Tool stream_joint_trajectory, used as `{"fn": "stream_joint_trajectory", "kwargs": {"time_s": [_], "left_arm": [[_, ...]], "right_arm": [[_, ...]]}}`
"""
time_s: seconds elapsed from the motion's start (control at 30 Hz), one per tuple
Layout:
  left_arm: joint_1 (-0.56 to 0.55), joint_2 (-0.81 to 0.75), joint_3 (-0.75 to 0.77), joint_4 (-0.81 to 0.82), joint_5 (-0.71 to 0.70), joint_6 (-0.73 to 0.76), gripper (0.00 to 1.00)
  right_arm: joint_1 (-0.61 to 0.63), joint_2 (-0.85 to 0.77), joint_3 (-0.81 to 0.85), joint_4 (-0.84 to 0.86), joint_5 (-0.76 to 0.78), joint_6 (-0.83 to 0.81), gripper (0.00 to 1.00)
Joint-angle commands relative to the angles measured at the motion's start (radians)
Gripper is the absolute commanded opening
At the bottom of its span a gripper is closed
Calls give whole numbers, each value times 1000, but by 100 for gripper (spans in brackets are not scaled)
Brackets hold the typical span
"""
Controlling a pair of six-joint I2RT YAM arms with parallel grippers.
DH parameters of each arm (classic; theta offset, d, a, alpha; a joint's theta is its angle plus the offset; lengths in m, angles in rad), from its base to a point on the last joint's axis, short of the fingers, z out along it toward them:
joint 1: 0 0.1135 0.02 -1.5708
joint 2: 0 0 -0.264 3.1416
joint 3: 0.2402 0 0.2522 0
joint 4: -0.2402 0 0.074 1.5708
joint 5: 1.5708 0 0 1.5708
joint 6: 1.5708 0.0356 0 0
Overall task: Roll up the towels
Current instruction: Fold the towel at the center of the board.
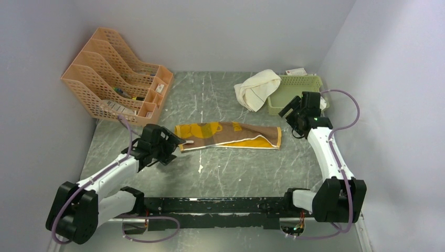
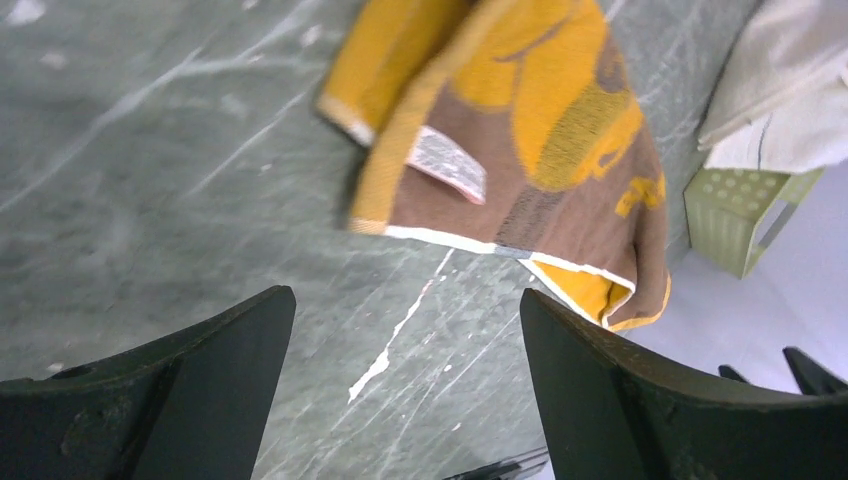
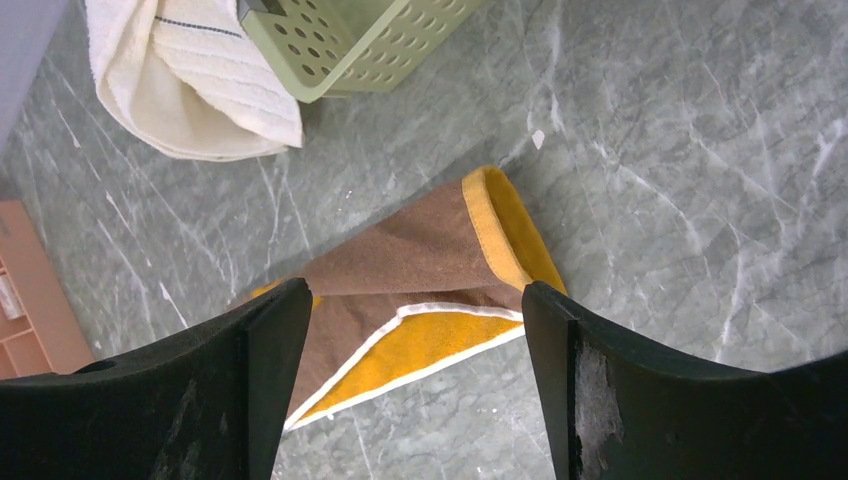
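Observation:
A mustard-yellow and brown towel point(image 1: 228, 135) lies folded lengthwise across the middle of the table, also in the left wrist view point(image 2: 540, 140) and the right wrist view point(image 3: 420, 270). A cream-white towel point(image 1: 257, 89) hangs bunched over the rim of the green basket point(image 1: 296, 92). My left gripper point(image 1: 176, 140) hovers at the yellow towel's left end, open and holding nothing point(image 2: 405, 345). My right gripper point(image 1: 290, 111) hovers above the towel's right end, open and holding nothing point(image 3: 415, 350).
An orange file rack point(image 1: 113, 73) stands at the back left. The green basket point(image 3: 360, 40) sits at the back right, close to the right arm. Grey walls close in the table on three sides.

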Motion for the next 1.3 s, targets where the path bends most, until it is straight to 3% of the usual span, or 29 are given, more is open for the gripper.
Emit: {"fn": "stream_joint_trajectory", "kwargs": {"time_s": [0.0,0.17,0.53,0.8,1.1,1.27], "left_arm": [[28,-24,-89,67,60,-206,94],[56,44,-159,227,101,-239,81],[67,263,-144,500,150,-239,50],[77,269,-139,500,159,-231,8],[112,134,32,211,43,-25,7],[185,173,87,185,85,76,7]], "right_arm": [[11,3,-3,1,3,-16,78],[11,1,-10,3,-7,-24,78],[10,0,-23,5,-18,-42,78],[11,3,-56,10,-24,-64,78],[11,23,-68,24,-43,-70,78],[12,29,-74,29,-63,-87,78]]}}
